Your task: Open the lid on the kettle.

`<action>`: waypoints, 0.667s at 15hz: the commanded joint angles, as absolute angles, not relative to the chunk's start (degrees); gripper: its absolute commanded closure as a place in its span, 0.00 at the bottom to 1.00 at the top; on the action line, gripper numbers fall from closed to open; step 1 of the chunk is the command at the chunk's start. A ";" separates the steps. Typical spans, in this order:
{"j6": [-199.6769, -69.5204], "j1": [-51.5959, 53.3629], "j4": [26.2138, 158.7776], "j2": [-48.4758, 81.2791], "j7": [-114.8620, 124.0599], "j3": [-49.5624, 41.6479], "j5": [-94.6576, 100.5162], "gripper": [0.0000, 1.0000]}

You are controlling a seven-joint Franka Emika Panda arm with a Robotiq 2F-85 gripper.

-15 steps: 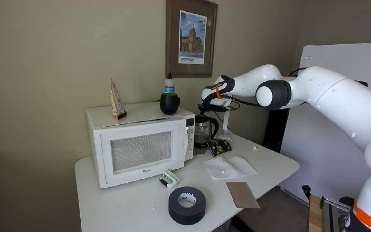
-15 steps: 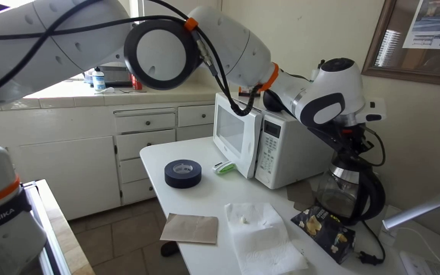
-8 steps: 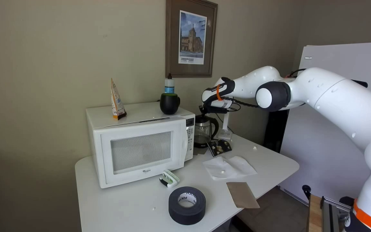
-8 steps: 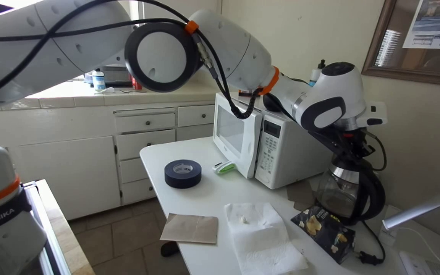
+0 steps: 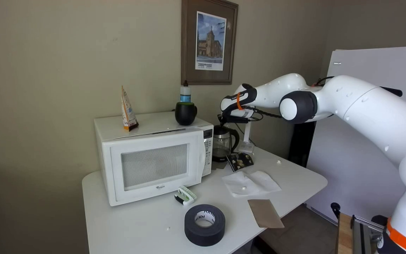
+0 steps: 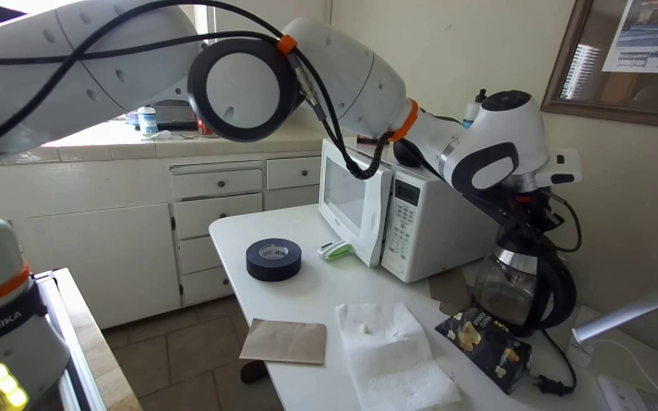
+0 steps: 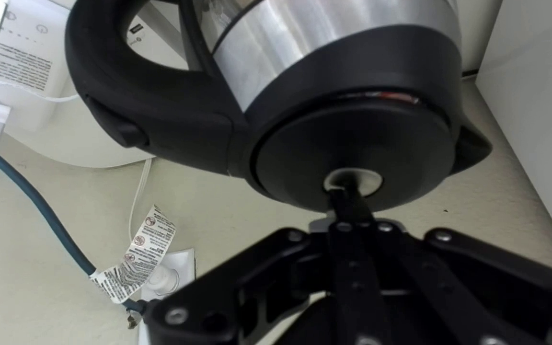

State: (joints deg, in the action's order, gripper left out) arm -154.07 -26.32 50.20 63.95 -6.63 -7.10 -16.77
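Observation:
The kettle (image 5: 221, 145) stands upright beside the microwave, with a glass body, silver band and black handle. It also shows in an exterior view (image 6: 503, 285) and large in the wrist view (image 7: 314, 43). Its round black lid (image 7: 300, 148) sits on top with a silver button in the middle. A thin gap with a red glint shows along one lid edge. My gripper (image 7: 345, 191) is shut, its fingertips together at the silver button, holding nothing visible. Whether they press on it I cannot tell. In an exterior view the gripper (image 6: 517, 231) is over the kettle top.
The white microwave (image 6: 449, 228) stands close beside the kettle, with a dark jar (image 5: 185, 114) on it. A black packet (image 6: 480, 342) leans by the kettle's base. A lamp (image 6: 637, 308), paper towel (image 6: 386, 354) and tape roll (image 5: 204, 234) are also on the table.
The arm has sunk a little. The wrist moved down toward the kettle top, then rose very slightly. Yellow lights now glow on the robot's base. The kettle has not visibly moved.

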 commanded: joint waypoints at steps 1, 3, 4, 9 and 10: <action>-153.58 -26.50 51.71 60.93 -6.07 -6.57 -17.77 1.00; -153.74 -25.68 53.73 58.51 -3.84 -8.89 -16.97 1.00; -154.23 -25.15 54.67 57.42 -2.20 -10.40 -16.46 1.00; -154.55 -21.02 62.44 50.88 3.15 -19.00 -14.18 1.00; -153.19 -19.74 65.26 49.08 3.36 -20.47 -13.67 1.00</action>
State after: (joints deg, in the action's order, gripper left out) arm -154.30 -23.55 54.98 55.40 0.58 -16.29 -16.03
